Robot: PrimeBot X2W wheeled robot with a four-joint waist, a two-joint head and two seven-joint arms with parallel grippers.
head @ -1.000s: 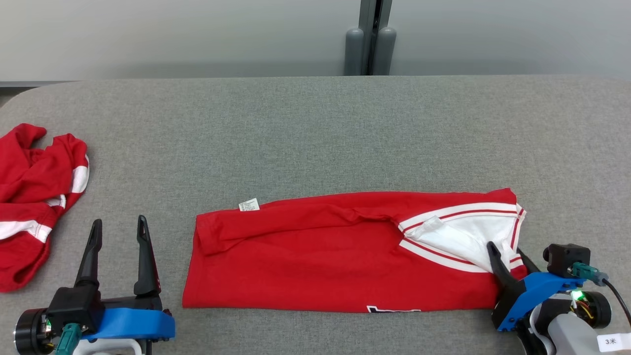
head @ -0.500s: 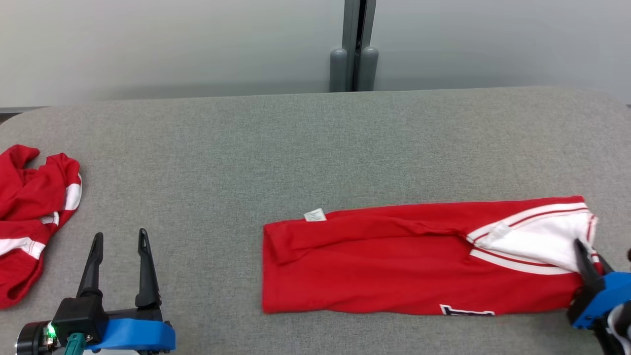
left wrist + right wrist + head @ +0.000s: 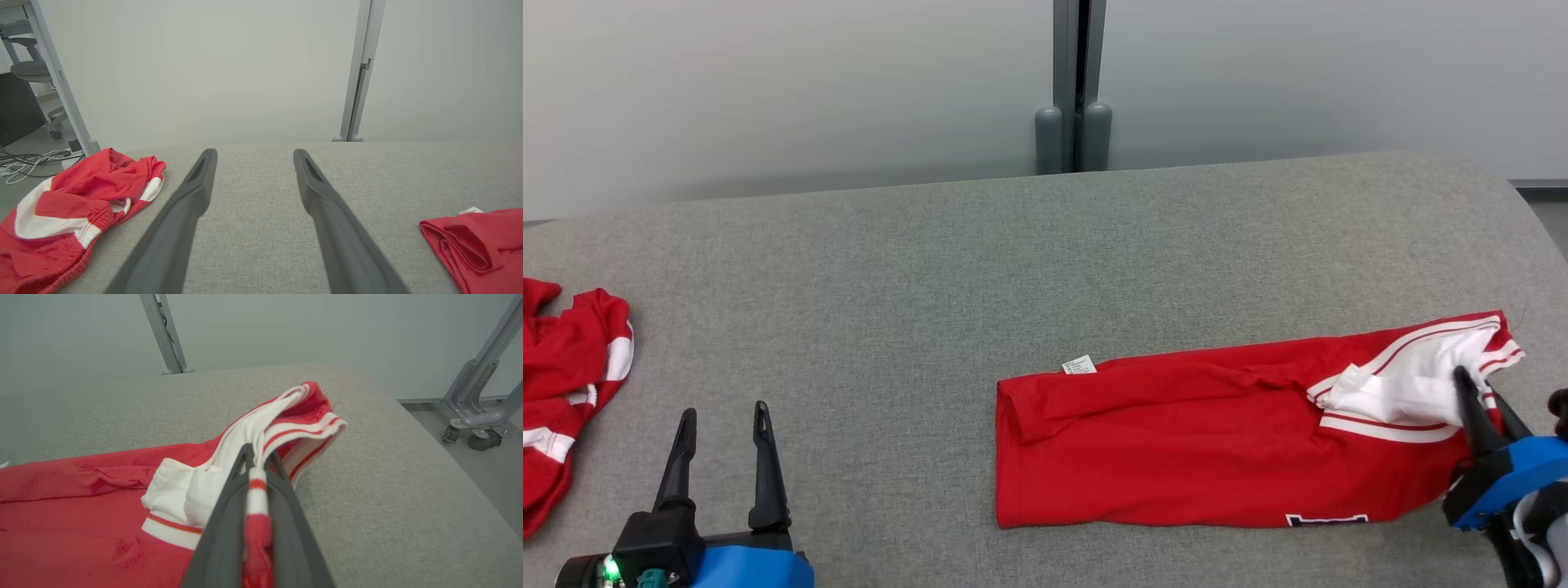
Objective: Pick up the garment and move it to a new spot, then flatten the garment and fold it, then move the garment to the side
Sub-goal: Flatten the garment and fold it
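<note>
Grey fabric table (image 3: 931, 261) under a pale wall (image 3: 768, 82) with a grey post (image 3: 1072, 82) at upper centre; folded red garment (image 3: 1176, 441) lower right, its striped white edge pinched in the closed right gripper (image 3: 1474, 390); left gripper (image 3: 721, 416) spread wide, empty, lower left; crumpled red cloth (image 3: 564, 384) at left edge.

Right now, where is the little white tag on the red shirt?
In the head view, the white tag pokes out at the far left corner of the folded red shirt, near that view's middle.

Crumpled red-and-white cloth (image 3: 572, 367) at grey table's (image 3: 1045, 261) left edge; grey post (image 3: 1074, 90) behind, against pale wall (image 3: 768, 82).
</note>
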